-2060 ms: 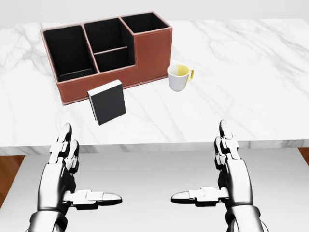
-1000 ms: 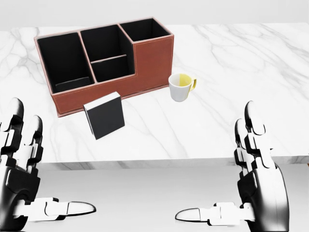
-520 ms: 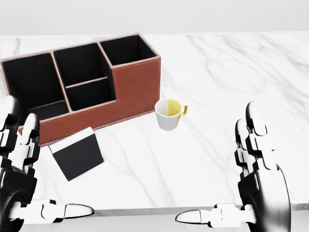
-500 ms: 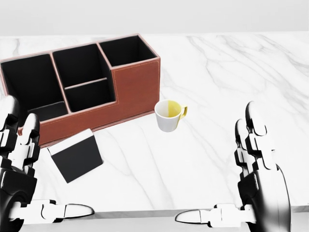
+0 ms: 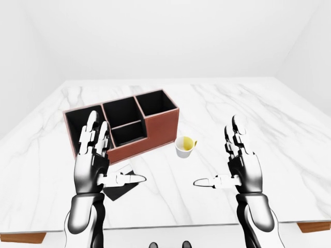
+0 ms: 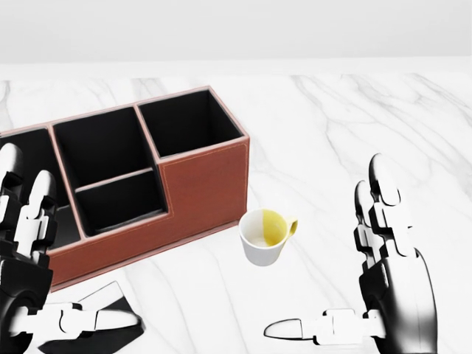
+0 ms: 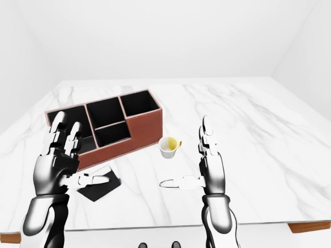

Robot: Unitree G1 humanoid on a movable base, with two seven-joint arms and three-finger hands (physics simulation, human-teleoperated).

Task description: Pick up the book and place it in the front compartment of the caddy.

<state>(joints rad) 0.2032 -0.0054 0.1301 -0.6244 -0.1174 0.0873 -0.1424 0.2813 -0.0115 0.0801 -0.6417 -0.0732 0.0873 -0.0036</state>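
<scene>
The black book (image 7: 99,188) with white page edges lies flat on the marble table (image 5: 289,155), just below the brown caddy (image 5: 161,130) in both eye views. My left hand (image 5: 115,155) hovers open above the book, and its thumb (image 5: 129,179) covers part of it. In the head view only a corner of the book (image 6: 103,299) shows at the bottom left behind that thumb. My right hand (image 5: 217,153) is open over bare marble, to the right of the book and below the mug. Neither hand holds anything.
A white mug (image 6: 262,237) with a yellow inside stands right of the caddy's lower corner. The caddy has black compartments: a tall one at its right end, two small middle ones, a large one at its left. The table's near edge (image 5: 170,227) lies under my forearms.
The whole head view has shifted as the camera moved closer: caddy and mug look larger and sit lower, and the book has slid to the bottom left corner. Both hands stay open.
</scene>
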